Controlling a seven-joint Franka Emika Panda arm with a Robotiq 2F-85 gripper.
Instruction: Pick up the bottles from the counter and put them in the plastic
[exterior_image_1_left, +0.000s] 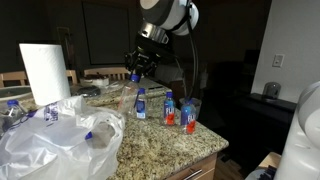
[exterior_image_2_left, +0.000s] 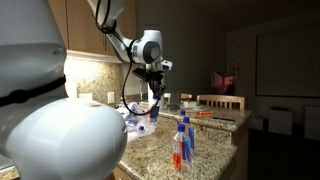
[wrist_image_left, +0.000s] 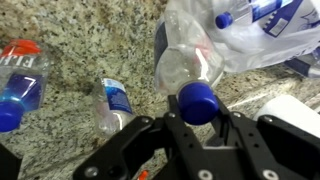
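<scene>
Bottle (wrist_image_left: 185, 62) hanging by its cap (wrist_image_left: 198, 97)
My fingers (wrist_image_left: 198, 112) clamp only the cap (thin hold); a jolt could drop it short of the bag (wrist_image_left: 255, 35).

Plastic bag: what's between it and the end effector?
A clear, blue-capped bottle, gripped in the end effector, stretches toward the plastic bag. The wrist view shows it.

You get white lettering on blue label of left bottle (wrist_image_left: 20, 85), wrist view, unreadable. Nothing else legible.
</scene>
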